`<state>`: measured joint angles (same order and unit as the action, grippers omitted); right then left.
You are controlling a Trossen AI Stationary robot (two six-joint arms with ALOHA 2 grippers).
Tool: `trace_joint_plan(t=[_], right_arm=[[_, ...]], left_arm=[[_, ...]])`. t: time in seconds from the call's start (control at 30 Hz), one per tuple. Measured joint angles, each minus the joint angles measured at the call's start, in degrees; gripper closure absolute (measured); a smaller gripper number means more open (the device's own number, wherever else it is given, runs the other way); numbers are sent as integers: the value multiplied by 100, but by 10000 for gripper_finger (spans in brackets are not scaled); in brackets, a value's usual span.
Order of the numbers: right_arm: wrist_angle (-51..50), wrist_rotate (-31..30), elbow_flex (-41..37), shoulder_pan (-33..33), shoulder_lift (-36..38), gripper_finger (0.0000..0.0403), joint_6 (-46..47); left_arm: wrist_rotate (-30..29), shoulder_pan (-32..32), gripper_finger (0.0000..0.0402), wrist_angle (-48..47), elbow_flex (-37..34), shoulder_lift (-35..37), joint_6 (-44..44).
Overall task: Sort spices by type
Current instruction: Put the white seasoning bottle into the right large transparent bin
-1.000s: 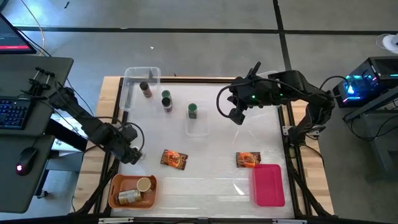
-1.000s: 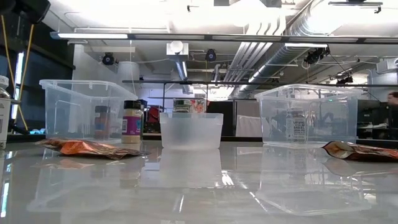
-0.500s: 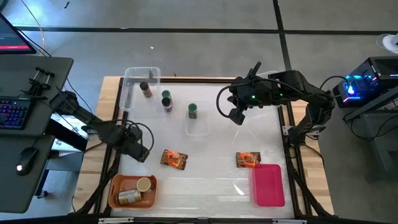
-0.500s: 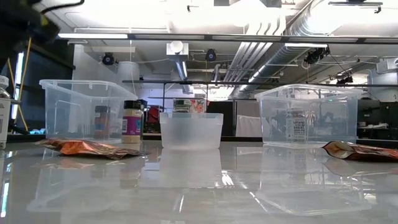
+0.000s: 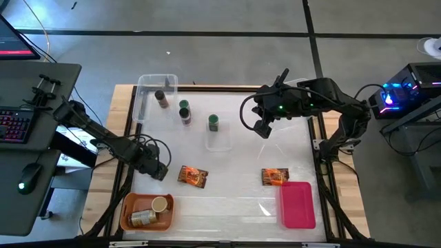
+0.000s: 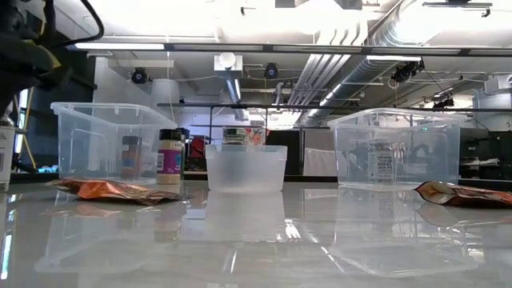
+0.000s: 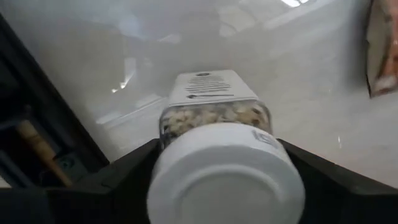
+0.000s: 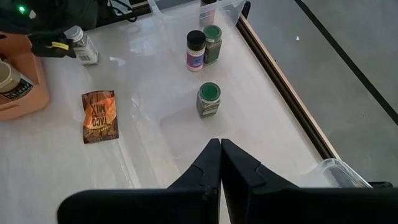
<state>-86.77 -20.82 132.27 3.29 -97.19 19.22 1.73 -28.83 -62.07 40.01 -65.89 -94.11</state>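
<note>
High view: left claw (image 5: 157, 170) reaches low over the surface (image 5: 234, 200), open around a white-lidded jar (image 7: 225, 180); right claw (image 8: 220, 163) hangs clenched above.

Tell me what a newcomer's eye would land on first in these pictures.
The left gripper stands out, its fingers still open around a white-lidded spice jar just above the table's left edge, beside a taco mix packet. Below it, an orange tray already holds two tan-lidded jars. The right gripper waits shut above the table's right-centre, to the right of the green-lidded jars.
</note>
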Motion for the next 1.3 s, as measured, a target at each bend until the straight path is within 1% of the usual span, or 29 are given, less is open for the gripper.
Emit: trace_joint_plan(t=[0.1, 0.2, 0.27, 0.33, 0.43, 0.57, 0.63, 0.7, 0.8, 0.93, 0.97, 1.03, 1.13, 1.2, 1.27, 1.3], right_arm=[[-1, 0, 0, 0, 0, 403, 0], [-1, 2, 0, 0, 0, 403, -7], [-1, 0, 0, 0, 0, 403, -10], [-1, 2, 0, 0, 0, 403, -15], [9, 0, 0, 0, 0, 403, -10], [163, 2, 0, 0, 0, 403, -7], [248, 1, 0, 0, 0, 403, -23], [506, 1, 0, 0, 0, 403, -136], [1421, 0, -2, 53, 39, 403, -510], [2821, -92, -2, 109, 185, 403, -1027], [3042, -196, -2, 108, 213, 403, -1066], [3373, -606, 0, 73, 249, 403, -1069], [3096, -1460, 0, -65, 258, 403, -609], [2438, -1853, 0, -251, 258, 403, -77], [1692, -1836, 0, -524, 258, 403, 344], [1328, -1686, -2, -674, 249, 403, 486]], left_arm=[[82, -4, 161, 57, 0, 19, 281], [80, -5, 234, 71, 12, 52, 526], [11, -1, 237, 121, 9, 97, 713], [-212, 11, 237, 243, 39, 169, 920], [-698, 131, 237, 375, 245, 337, 1251], [-1380, 477, 237, 751, 635, 563, 1976], [-1678, 705, 237, 1141, 861, 637, 2564], [-1871, 966, 237, 1764, 1090, 658, 3462], [-1985, 1398, 237, 2951, 1373, 582, 4863], [-1875, 2052, 237, 4462, 1639, 161, 6840], [-1753, 2240, 237, 4703, 1738, -22, 7276], [-1334, 2628, 237, 5027, 1990, -470, 7904], [-613, 3090, 237, 5141, 2455, -1245, 8373], [-287, 3294, 237, 5154, 2823, -1761, 8563], [-62, 3413, 237, 5191, 3208, -2198, 8855], [-19, 3463, 237, 5210, 3386, -2392, 9058]])
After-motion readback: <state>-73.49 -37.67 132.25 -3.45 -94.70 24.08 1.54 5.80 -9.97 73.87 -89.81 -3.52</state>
